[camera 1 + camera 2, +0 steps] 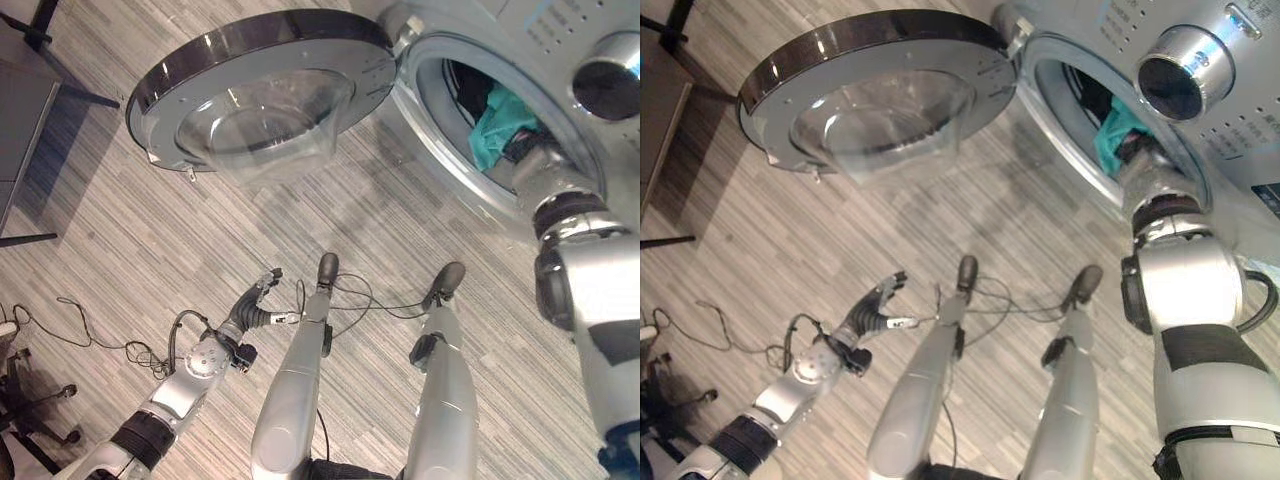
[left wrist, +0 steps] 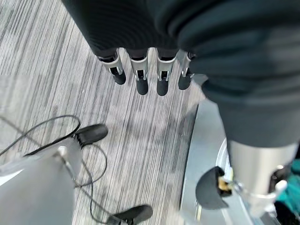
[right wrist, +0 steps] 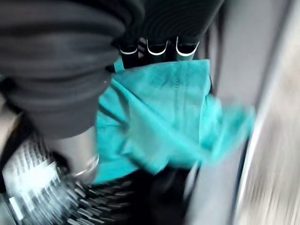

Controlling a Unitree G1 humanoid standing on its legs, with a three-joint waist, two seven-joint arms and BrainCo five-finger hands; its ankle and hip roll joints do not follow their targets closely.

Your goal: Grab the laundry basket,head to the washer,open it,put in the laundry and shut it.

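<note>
- Left eye view: the washer (image 1: 560,60) stands at upper right with its round door (image 1: 262,95) swung fully open to the left, the clear bowl of the door facing out over the striped floor (image 1: 150,260); the right arm reaches from the right edge into the drum opening (image 1: 480,110), and its hand is inside the drum, hidden behind the wrist; a teal cloth (image 1: 500,125) lies in the drum just beside that wrist, with dark laundry (image 1: 465,90) above it; the left hand (image 1: 252,300) hangs low at lower left, well apart from the washer, over the floor.
- Right eye view: the same scene; a round silver knob (image 1: 1175,70) sits on the washer's front panel to the right of the opening; a dark table edge (image 1: 660,110) shows at the far left.
- Left wrist view: the left hand's fingers (image 2: 140,77) hang straight and relaxed, side by side, with nothing between them and the floor below; the washer's silver front shows near one corner.
- Right wrist view: the right hand (image 3: 157,47) shows as dark fingertips touching the upper edge of the teal cloth inside the drum; whether the fingers pinch the cloth or merely rest against it, I cannot tell; the perforated drum wall (image 3: 42,187) shows beside the cloth.
</note>
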